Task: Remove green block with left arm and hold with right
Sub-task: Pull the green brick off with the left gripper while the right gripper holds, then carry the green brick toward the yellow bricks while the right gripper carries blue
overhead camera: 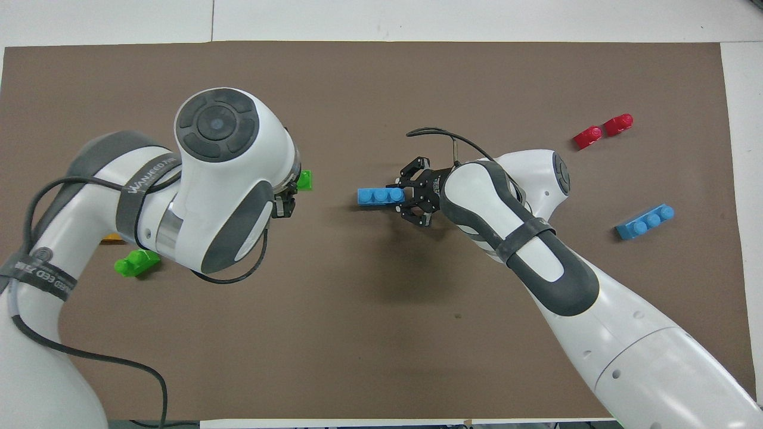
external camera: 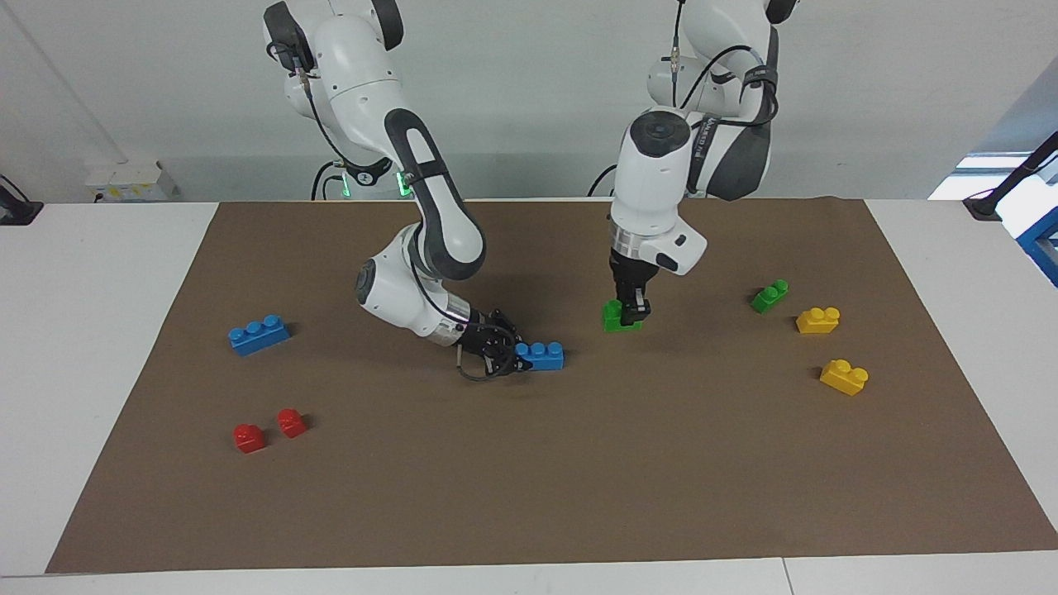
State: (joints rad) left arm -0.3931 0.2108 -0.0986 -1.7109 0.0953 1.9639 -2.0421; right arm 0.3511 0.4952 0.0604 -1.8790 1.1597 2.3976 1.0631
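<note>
The left gripper (external camera: 630,312) is clenched on the green block (external camera: 613,316), pinching it at the end toward its own arm's side, so the brick's free end juts out toward the right gripper; the block is lifted well clear of the bare brown mat (external camera: 529,479); in the overhead view only a green corner (overhead camera: 304,180) shows past the left arm's wrist. The right gripper (external camera: 506,358) lies low and tilted about halfway between level and straight down at mat height, closed on the near end of a blue three-stud brick (external camera: 541,355), which rests flat on the mat; that slanting grip looks meant to pin the base brick down while the green one comes off it, and the two bricks now stand well apart, so the separation seems done.

Room around the left gripper is generous: open mat lies between it and the blue brick, and more toward the left arm's end, where a second green brick (external camera: 769,295) and two yellow bricks (external camera: 818,320) (external camera: 844,377) sit clear of it; a set-down anywhere beneath should meet nothing. Past the right gripper, toward its own end, a second blue brick (external camera: 259,333) and two red blocks (external camera: 267,430) lie well away, none close to the mat's edge.
</note>
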